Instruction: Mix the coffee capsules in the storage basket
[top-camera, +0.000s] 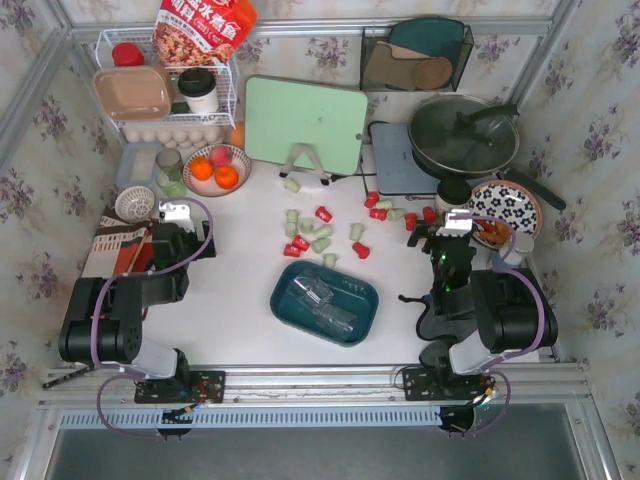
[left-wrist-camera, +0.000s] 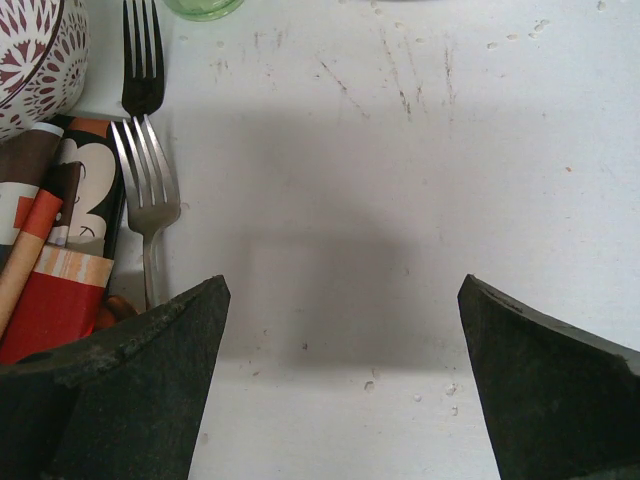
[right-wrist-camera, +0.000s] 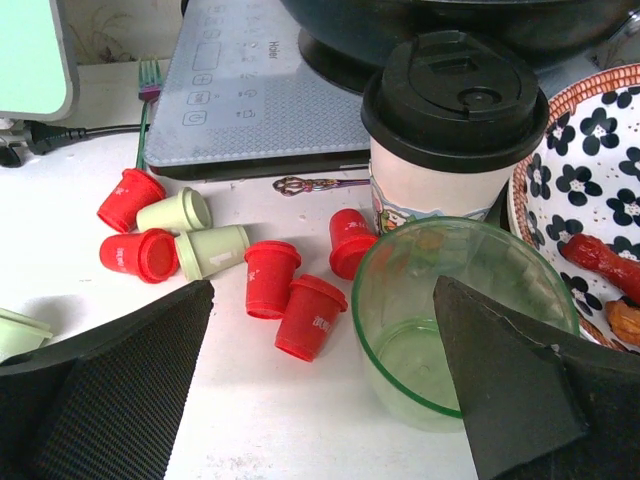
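- So far the right claw (right-wrist-camera: 325, 288) is wide and holds nothing. It hangs at the right side of the table (top-camera: 245, 305), partly over a see-through green cup (right-wrist-camera: 455, 330).
- Just left of that green cup lie some coffee capsules (right-wrist-camera: 300, 315), red ones and pale green ones. Most are tipped on their sides and some touch each other. A paper cup (right-wrist-camera: 455, 130) with a black lid stands just behind the green cup.
- The left claw (left-wrist-camera: 342, 290) is wide too and holds nothing. It looks down at bare white table, with a fork (left-wrist-camera: 148, 190) to its left. No capsules show near it.
- From above, the capsules lie in two loose bunches on the table. One bunch is in the middle and one is farther right, by the right claw.
- The storage basket (top-camera: 275, 298) sits in the middle, nearer than both bunches. I see no capsule in it, only a clear plastic thing.
- I think the job is just at its start. The capsules must get into the basket before they can be mixed.
- Next, the right claw should go a little left, away from the green cup. It should come down over one capsule and close softly.
- The capsules are small and round, so one may roll or bump the one next to it. The claw should also take care not to knock the green cup.
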